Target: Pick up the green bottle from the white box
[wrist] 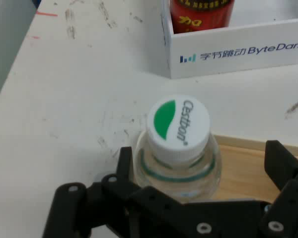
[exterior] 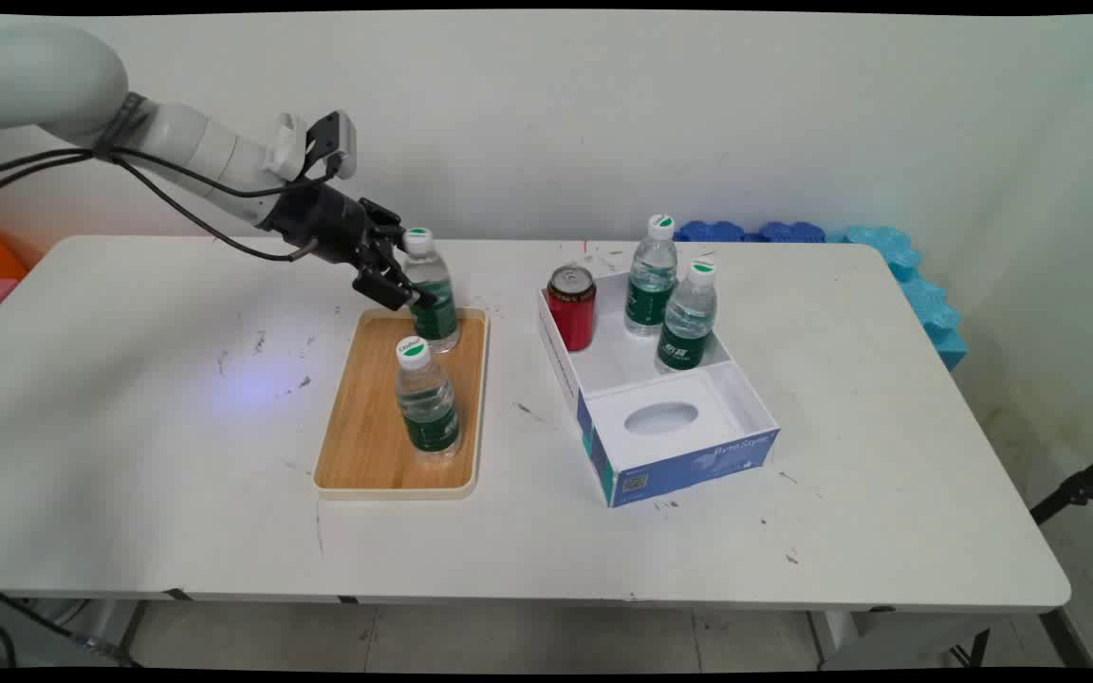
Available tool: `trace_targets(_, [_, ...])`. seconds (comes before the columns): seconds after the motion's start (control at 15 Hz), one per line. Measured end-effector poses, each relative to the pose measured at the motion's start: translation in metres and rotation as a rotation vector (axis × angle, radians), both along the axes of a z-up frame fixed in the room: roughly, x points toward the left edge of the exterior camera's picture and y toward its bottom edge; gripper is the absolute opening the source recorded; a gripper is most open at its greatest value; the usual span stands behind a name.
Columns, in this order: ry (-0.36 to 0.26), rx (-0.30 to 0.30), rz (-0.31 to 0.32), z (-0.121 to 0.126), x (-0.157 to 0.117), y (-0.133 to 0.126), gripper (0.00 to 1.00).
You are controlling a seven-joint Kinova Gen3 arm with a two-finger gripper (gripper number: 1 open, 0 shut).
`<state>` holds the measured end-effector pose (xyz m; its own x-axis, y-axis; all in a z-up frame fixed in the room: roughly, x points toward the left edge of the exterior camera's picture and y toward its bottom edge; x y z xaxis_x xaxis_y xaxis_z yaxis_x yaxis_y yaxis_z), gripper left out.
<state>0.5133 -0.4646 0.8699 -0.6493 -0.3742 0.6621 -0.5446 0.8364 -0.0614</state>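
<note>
Hand (exterior: 406, 285) reaches in from the upper left, tilted down over the far end of the wooden tray (exterior: 357, 446). Its two fingers (wrist: 125, 163) stand spread on either side of the far water bottle (exterior: 433, 294); in the hand view the left one lies against the bottle's shoulder and the right one stands a little apart (no firm pinch visible). That bottle stands upright on the tray, white cap with green mark up. A second water bottle (exterior: 426, 400) stands upright nearer the tray's middle, apart from the first.

To the right on the tabletop (exterior: 176, 455), well apart from the tray, sits a white-and-blue box (exterior: 689, 465). Its far compartment holds a red can (exterior: 572, 305) and two more bottles (exterior: 651, 277), all upright.
</note>
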Motion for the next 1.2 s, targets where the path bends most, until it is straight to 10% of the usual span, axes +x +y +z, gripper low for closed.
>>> trace_targets(0.67, [0.045, -0.104, 0.007, 0.086, -0.004, 0.007, 1.0])
trace_targets(1.2, [0.117, -0.11, 0.106, 0.168, -0.07, 0.037, 1.0])
